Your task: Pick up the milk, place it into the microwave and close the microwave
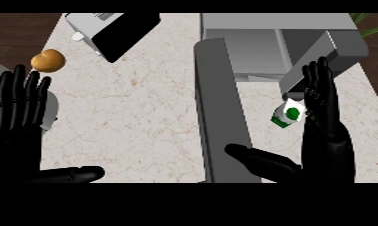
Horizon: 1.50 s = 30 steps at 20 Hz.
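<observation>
While the small white-and-green milk carton (288,114) lies tilted on the pale marble counter (133,120) near its right edge, the black right hand (325,135) stands just beside it — fingers straight and together, thumb spread wide, nothing gripped. Behind the carton sits the grey box-shaped microwave (295,40), its long grey door (221,120) swung open toward the counter's front edge. At the left edge the black left hand (22,110) rests spread, fingers up — near a round brown potato (48,60) and a silver toaster (111,32).
</observation>
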Motion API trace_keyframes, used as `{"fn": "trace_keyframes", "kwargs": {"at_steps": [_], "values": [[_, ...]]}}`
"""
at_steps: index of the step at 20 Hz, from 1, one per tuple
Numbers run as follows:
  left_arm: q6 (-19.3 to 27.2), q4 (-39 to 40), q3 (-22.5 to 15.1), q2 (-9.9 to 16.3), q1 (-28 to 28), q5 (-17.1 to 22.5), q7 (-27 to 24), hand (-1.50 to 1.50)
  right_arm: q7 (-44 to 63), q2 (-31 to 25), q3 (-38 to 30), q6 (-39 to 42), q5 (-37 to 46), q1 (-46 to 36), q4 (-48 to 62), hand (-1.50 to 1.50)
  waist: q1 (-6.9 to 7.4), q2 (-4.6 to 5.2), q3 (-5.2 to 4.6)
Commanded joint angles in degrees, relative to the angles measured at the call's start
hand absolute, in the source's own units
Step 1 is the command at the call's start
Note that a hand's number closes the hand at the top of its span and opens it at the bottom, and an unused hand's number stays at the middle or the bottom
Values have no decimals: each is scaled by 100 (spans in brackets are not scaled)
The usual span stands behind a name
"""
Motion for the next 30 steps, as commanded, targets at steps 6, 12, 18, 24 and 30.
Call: {"fn": "trace_keyframes", "kwargs": {"at_steps": [6, 12, 18, 24, 30], "values": [[-118, -890, -292, -247, 1197, -17, -90, -150, 335, 51, 1203, -1234, 1048, 701, -134, -150, -20, -3, 3], [-643, -1153, 134, -102, 1737, 575, -302, -150, 21, 51, 989, -1622, 860, 876, 372, -150, -5, 0, 3], [-961, -1287, 667, 27, 1871, 990, -197, -150, -431, -26, 538, -1585, 238, 758, 805, -150, -9, 5, 4], [-1184, -1902, 949, 16, 2354, 1455, 114, -150, -1068, 14, 223, -1569, -376, 825, 1455, -150, 10, 2, 6], [-1531, -1813, 866, -248, 3060, 1347, -652, -150, -1812, -51, -391, -1569, -1085, 956, 1943, -150, 18, -4, 5]]}}
